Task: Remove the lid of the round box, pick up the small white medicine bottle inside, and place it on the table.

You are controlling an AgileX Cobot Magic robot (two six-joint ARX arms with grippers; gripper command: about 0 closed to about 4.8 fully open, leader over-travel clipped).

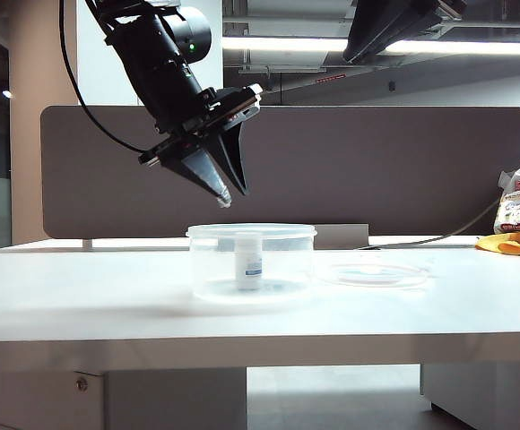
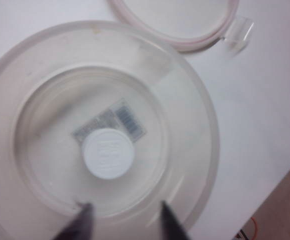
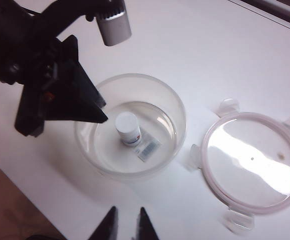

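The round box (image 1: 251, 262) stands open on the white surface (image 1: 81, 296), and the small white medicine bottle (image 1: 248, 261) is upright inside it, near the middle. The lid (image 1: 374, 273) lies flat on the surface just to the right of the box, not touching it.

From the side, the left gripper (image 1: 226, 195) hangs above the box, left of its centre, pointing down and to the right; whether anything is between its jaws is hard to read there. The left wrist view settles it: the left gripper (image 2: 125, 220) has its two dark fingertips (image 2: 83, 216) set apart and empty over the near rim, with the bottle's white cap (image 2: 107, 153) straight below and a barcode sticker (image 2: 120, 122) on the box floor.

The right gripper (image 3: 127, 222) is partly out of the side view, where its fingers show at the top right. Its own camera shows the jaws with a narrow gap, grasping nothing, well above the surface, looking down on the box, the lid's five clip tabs (image 3: 230, 106) and the left arm.

A grey divider panel (image 1: 377, 170) backs the surface; an orange cloth (image 1: 511, 244) and a bag lie at the far right, under ceiling strip lights.
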